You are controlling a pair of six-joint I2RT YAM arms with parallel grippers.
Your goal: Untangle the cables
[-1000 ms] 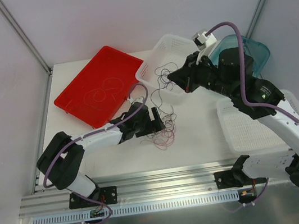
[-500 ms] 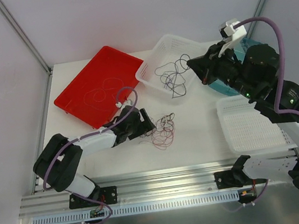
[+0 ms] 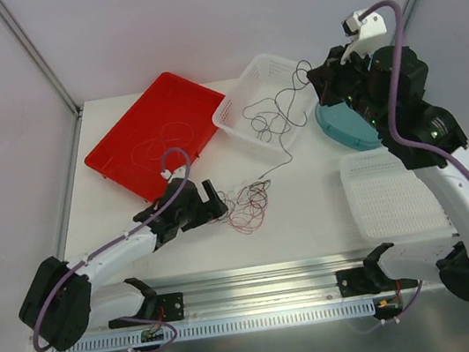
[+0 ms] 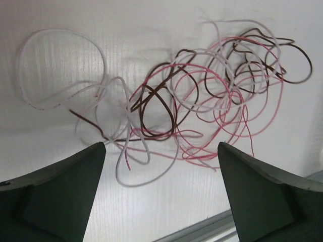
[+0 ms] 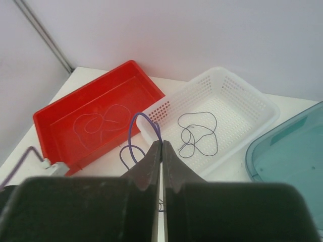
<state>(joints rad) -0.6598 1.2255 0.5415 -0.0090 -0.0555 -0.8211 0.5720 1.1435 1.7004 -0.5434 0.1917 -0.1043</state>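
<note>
A tangle of thin pink, dark red-brown and whitish cables (image 3: 248, 205) lies on the white table near the front. My left gripper (image 3: 217, 204) is open just left of it. In the left wrist view the tangle (image 4: 202, 101) lies beyond the spread fingers (image 4: 70, 191), and nothing is between them. My right gripper (image 3: 316, 83) is raised over the right end of the white basket (image 3: 237, 82) and is shut on a purple cable (image 5: 137, 123). That cable (image 3: 291, 158) hangs down toward the tangle. A black cable (image 5: 197, 133) lies in the basket.
A red tray (image 3: 122, 145) at the back left holds a red cable (image 5: 101, 121). A teal basket (image 3: 343, 127) lies under my right arm. A white flat basket (image 3: 394, 195) stands at the front right. A metal rail (image 3: 260, 279) runs along the near table edge.
My right gripper has risen and swung right, drawing the purple cable up out of the tangle. My left gripper has pulled back to the left, off the tangle.
</note>
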